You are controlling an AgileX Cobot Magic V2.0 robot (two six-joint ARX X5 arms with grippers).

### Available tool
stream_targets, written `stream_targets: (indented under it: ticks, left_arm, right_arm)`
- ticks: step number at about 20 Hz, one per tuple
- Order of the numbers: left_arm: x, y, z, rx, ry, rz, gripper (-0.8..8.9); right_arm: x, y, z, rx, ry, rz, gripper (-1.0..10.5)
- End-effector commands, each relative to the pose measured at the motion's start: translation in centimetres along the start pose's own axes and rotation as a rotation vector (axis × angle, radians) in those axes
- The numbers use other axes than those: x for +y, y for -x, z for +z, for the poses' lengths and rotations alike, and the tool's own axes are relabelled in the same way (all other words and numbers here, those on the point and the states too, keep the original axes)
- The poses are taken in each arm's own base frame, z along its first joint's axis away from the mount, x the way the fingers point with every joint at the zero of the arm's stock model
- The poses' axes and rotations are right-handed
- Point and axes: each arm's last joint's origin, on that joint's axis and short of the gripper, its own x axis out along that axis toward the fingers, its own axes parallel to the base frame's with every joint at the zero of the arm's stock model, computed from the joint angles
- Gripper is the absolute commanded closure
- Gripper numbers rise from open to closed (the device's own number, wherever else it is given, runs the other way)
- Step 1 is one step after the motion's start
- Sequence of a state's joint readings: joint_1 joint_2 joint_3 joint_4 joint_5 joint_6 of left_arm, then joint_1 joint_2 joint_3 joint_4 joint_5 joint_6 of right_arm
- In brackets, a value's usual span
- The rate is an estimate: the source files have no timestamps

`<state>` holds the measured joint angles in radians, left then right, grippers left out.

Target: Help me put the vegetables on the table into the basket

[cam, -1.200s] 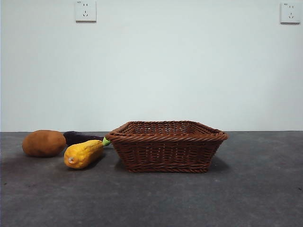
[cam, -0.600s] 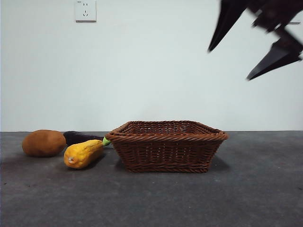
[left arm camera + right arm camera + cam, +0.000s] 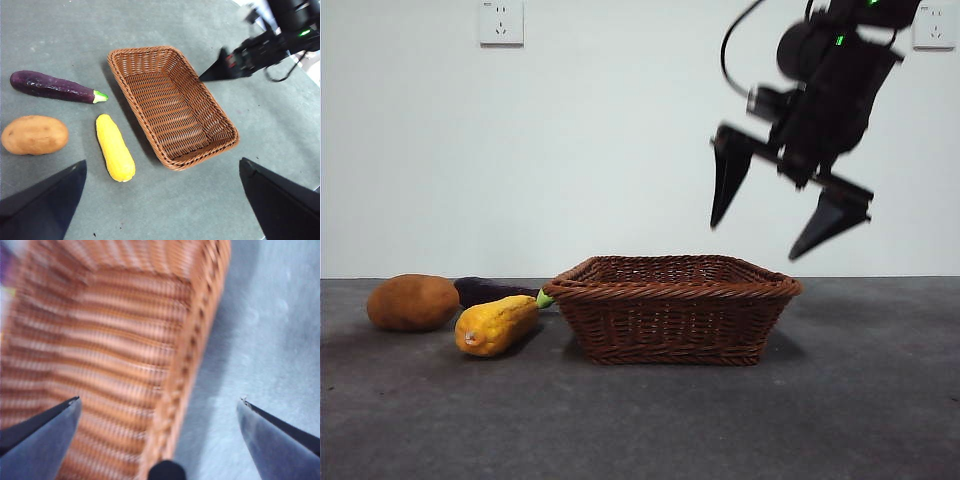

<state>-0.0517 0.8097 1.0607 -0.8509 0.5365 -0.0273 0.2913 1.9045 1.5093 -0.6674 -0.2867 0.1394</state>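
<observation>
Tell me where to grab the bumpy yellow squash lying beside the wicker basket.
Probably at mid-body of the bumpy yellow squash, from straight above, jaws across its narrow width. It lies flat on the grey table, clear of the brown woven wicker basket and the orange-brown potato.

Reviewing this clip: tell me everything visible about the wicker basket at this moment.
The basket is a shallow, rectangular, reddish-brown woven wicker tray with a braided rim and outward-flaring sides. It sits upright and flat on the dark grey table and holds nothing. The yellow squash lies close beside one long side; whether they touch is unclear. The right end effector hangs open above the basket's right edge, not touching it.
</observation>
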Motion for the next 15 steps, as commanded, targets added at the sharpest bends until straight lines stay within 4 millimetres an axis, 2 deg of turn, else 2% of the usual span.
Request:
stream_targets:
  ticks: [1,3,6,8,10,12,13,15]
  left_arm:
    - [-0.1,0.1,0.1,-0.006,0.0,-0.001,2.48]
    - [0.0,0.1,0.1,-0.007,0.0,0.023,2.48]
    - [0.2,-0.1,0.1,-0.001,0.003,0.038,2.48]
    - [0.3,-0.4,0.2,0.007,0.008,0.038,2.48]
    - [0.4,-0.6,0.2,0.014,0.012,0.039,2.48]
    - [0.6,-0.8,0.3,0.022,0.014,0.039,2.48]
    - [0.7,-1.0,0.3,0.028,0.017,0.039,2.48]
    - [0.7,-1.1,0.3,0.033,0.02,0.039,2.48]
  right_arm:
    - [-0.4,-1.9,-0.1,0.025,-0.01,-0.012,4.0]
    - [-0.7,-2.9,-0.2,0.036,-0.013,-0.014,4.7]
    - [-0.9,-3.9,-0.3,0.044,-0.015,-0.039,4.9]
    - [-0.9,-4.9,-0.6,0.061,-0.016,-0.041,5.8]
    - [-0.7,-5.3,-0.6,0.065,-0.011,-0.039,6.0]
    - [-0.5,-5.4,-0.6,0.059,-0.004,-0.034,8.1]
    - [-0.4,-5.4,-0.6,0.061,-0.004,-0.024,8.6]
    - [-0.2,-5.5,-0.7,0.07,0.0,-0.017,8.6]
